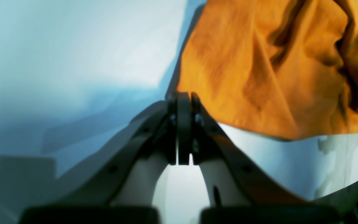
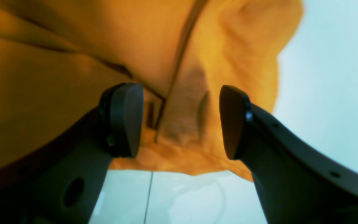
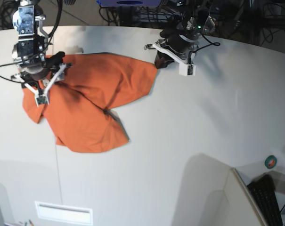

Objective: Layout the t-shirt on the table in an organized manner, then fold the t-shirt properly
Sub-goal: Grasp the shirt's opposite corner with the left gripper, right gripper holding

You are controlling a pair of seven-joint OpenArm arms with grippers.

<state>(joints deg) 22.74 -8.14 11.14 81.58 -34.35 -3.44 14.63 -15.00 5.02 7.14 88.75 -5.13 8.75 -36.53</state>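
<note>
Over table (image 3: pixel 203 132): left end effector (image 1: pixel 183 102) pinches t-shirt (image 3: pixel 93 106) corner; right end effector (image 2: pixel 180 121) agape, empty.

A: Base view sits high above, looking steeply down on the large white smooth table (image 3: pixel 189 141), taking in both arms and the crumpled plain orange cloth t-shirt (image 3: pixel 93 101) whole.

B: The left wrist view rides low behind the left gripper (image 1: pixel 183 99), very near, facing along its dark fingers (image 1: pixel 183 124) to the shirt's corner (image 1: pixel 259 68).

A: Right wrist view looks out between the right gripper (image 2: pixel 180 121) pads (image 2: pixel 126 119), almost against the orange folds (image 2: pixel 73 62).

B: All three share that shirt and the white tabletop (image 2: pixel 197 199).
</note>
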